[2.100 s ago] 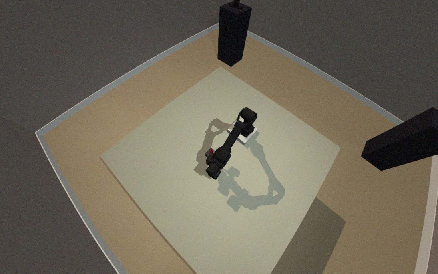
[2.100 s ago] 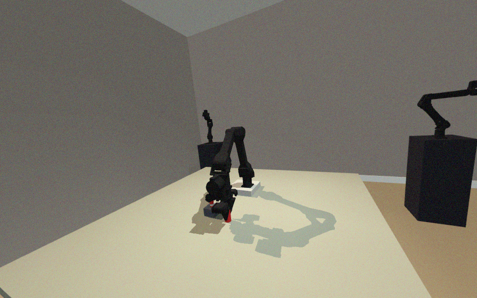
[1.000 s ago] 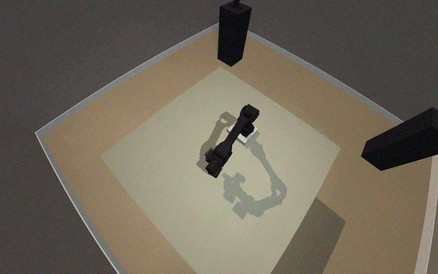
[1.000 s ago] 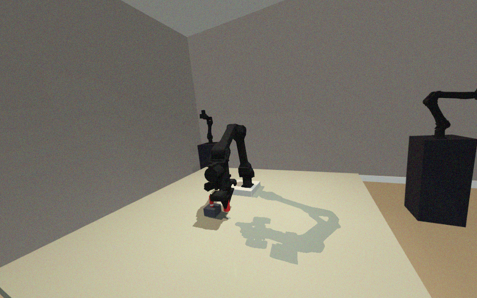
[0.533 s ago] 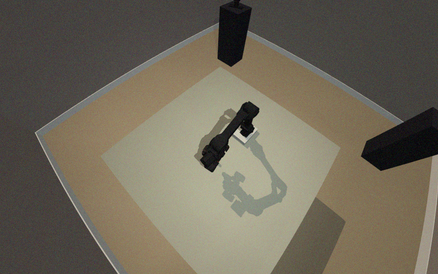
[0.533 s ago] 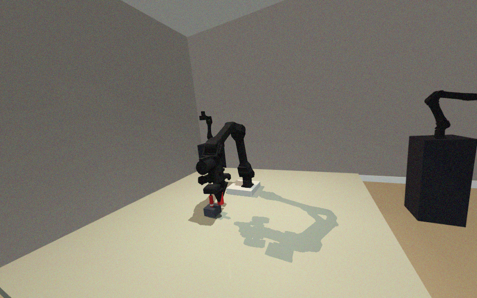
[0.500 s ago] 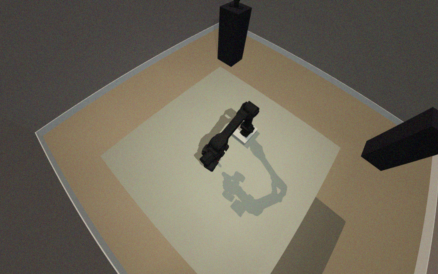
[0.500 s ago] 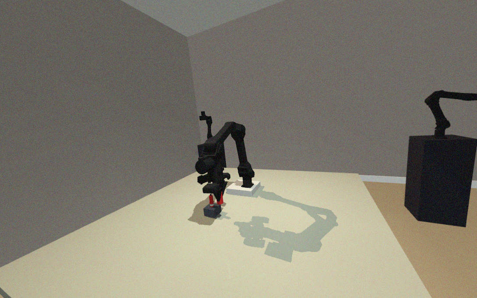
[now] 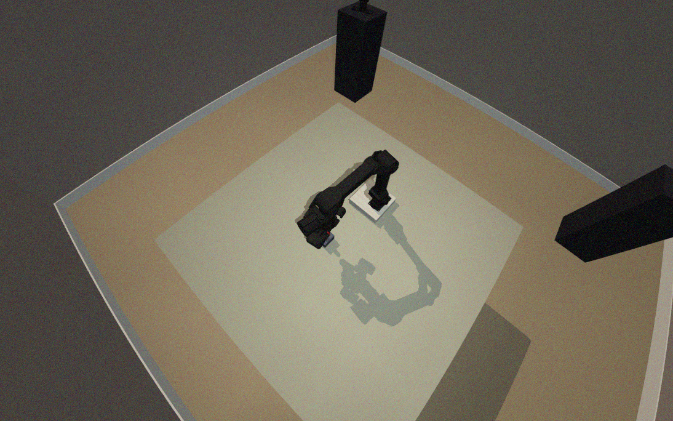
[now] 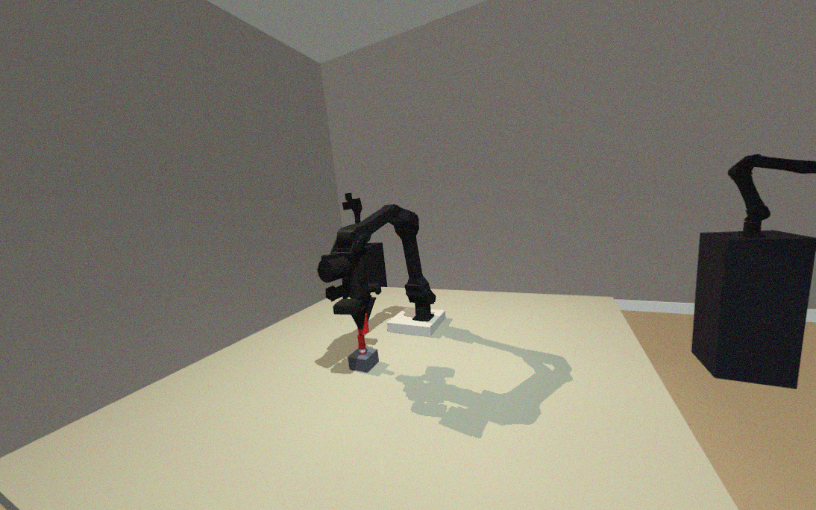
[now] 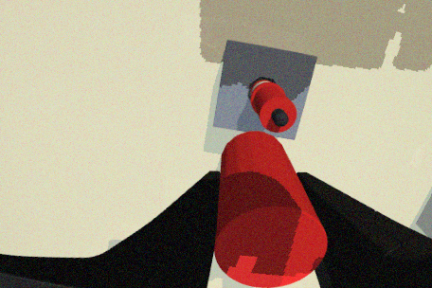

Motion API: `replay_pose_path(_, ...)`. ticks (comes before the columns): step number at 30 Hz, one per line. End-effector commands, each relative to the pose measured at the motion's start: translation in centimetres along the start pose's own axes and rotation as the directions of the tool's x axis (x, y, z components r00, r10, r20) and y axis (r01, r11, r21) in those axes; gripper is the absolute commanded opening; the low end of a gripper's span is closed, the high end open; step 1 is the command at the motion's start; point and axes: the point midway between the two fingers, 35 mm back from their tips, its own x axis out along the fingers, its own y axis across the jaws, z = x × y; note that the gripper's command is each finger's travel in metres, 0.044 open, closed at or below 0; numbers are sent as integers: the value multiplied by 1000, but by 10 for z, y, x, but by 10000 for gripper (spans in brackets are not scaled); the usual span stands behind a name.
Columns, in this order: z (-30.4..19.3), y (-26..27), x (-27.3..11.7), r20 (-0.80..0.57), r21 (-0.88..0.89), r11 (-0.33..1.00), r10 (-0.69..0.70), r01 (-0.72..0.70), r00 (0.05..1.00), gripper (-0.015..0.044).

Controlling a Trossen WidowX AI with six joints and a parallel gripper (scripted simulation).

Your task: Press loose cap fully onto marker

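Above the block [image 11: 265, 90] the gripper [image 11: 268, 226] hangs pointing down, clenched on the red cap [image 11: 271, 209]; the cap sits between the dark fingers, its rounded closed end toward the table and its open end toward the wrist camera, or so the wrist view suggests; which end faces down cannot be told for certain. The marker [image 11: 272, 107] stands upright in the grey block, its dark tip showing at the top; from the wrist view it lies just beyond the cap's far end and slightly to the right, so the two are near but not yet in line. From the exterior view the cap [image 10: 364, 324] hangs directly over the marker [image 10: 361, 345], the two looking close or touching; the view is too small to settle whether the cap has begun to seat.

The step in hand is lining up and lowering the cap; to do it well the arm should first centre the cap's axis over the marker's tip, correcting the small sideways offset, and keep the cap vertical; the descent should be slow and straight, since a tilted cap would likely catch the rim or tip the marker in its block; the grip should stay firm through the press, and the fingers should part only after the cap is fully down.
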Motion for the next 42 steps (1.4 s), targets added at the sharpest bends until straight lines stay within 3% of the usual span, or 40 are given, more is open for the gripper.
replay_pose_path(1,13,-9,-10,6,-7,1000,-3,3,1000,0)
replay_pose_path(17,17,-13,-4,7,-8,1000,-4,4,1000,0)
replay_pose_path(42,18,-12,37,7,-8,1000,-4,4,1000,0)
